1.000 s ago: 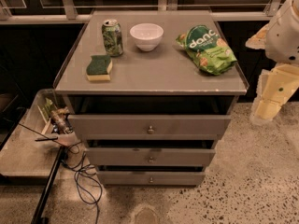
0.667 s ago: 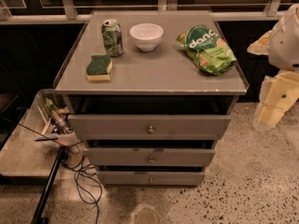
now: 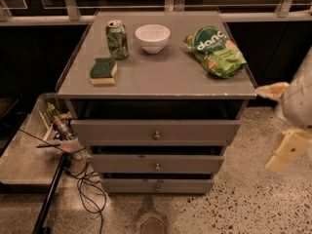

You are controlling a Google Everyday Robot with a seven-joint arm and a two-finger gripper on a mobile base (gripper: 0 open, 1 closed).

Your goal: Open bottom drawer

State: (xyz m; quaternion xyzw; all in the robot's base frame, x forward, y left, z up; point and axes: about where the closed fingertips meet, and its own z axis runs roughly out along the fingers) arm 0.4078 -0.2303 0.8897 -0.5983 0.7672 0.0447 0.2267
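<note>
The grey cabinet stands in the middle of the camera view with three grey drawers. The bottom drawer is the lowest, a slim flat front with a small round metal knob, and it sits just above the floor. The middle drawer and the taller top drawer lie above it. My gripper is at the far right edge, a cream-coloured part below the white arm. It hangs a little higher than the cabinet top, well to the right of the cabinet and touching nothing.
On the cabinet top are a green can, a white bowl, a green chip bag and a green-and-yellow sponge. A low tray with clutter and black cables lie left of the cabinet. The floor is speckled.
My arm and gripper have moved downward along the cabinet's right side, but are still a little higher than the cabinet top. The drawers have not moved.
</note>
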